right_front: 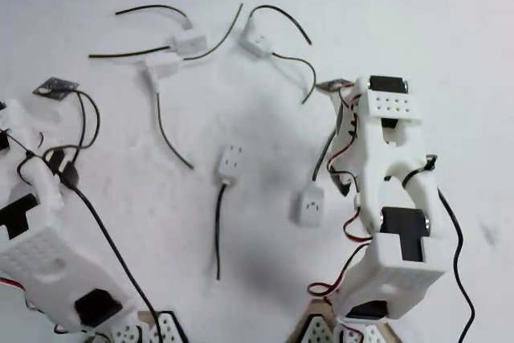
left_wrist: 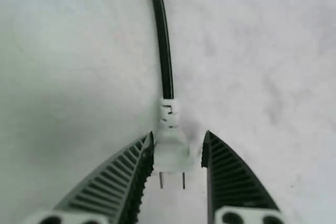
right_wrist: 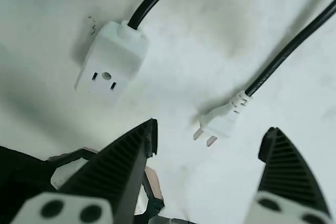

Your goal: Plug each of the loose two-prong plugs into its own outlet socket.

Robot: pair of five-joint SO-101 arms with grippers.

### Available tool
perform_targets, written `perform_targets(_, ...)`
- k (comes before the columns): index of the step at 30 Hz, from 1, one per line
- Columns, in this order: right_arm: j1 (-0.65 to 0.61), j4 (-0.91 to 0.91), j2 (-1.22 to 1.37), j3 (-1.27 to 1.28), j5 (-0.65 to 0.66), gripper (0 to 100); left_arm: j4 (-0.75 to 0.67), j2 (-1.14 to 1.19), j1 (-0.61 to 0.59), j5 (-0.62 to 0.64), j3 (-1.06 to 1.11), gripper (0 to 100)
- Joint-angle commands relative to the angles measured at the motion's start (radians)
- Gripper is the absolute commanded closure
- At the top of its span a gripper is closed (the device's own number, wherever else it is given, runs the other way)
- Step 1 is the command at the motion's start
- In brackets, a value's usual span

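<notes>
a: what is on the big white table point(right_front: 450, 38)?
b: the right gripper point(right_wrist: 212, 128) hangs wide apart, holding nothing, over an outlet socket point(right_wrist: 110, 64) and a loose plug point(right_wrist: 220, 121).
a: and the left gripper point(left_wrist: 178, 136)?
b: a second plug point(left_wrist: 170, 150) lies between its fingers point(left_wrist: 131, 177), lined up with them, prongs point(left_wrist: 171, 179) toward the wrist. one finger touches it, the other sits just beside. not squeezed.

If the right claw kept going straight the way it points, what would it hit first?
Probably the white plug, between the open fingers of the right gripper, though depth is unclear. The outlet sits aside.
</notes>
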Motion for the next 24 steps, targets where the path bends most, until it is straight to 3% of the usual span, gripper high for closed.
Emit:
perform_targets(1, -0.001, 0.008, -0.042, -0.003, 0.008, 68.8, 0.0, -0.03, -0.019, 0.008, 0.0, 84)
perform_targets(8, 0.005, 0.012, -0.042, -0.003, 0.008, 68.8, 0.0, 0.074, -0.028, 0.008, -0.009, 85)
perform_targets(12, 0.007, 0.012, -0.042, -0.003, 0.008, 68.8, 0.005, 0.074, -0.024, 0.008, -0.035, 97)
perform_targets(18, 0.004, 0.012, -0.042, -0.003, 0.003, 68.8, 0.127, 0.074, -0.012, 0.012, -0.204, 98)
perform_targets(24, -0.001, 0.012, -0.042, -0.003, 0.0, 68.9, 0.353, 0.074, 0.056, 0.269, -0.5, 98)
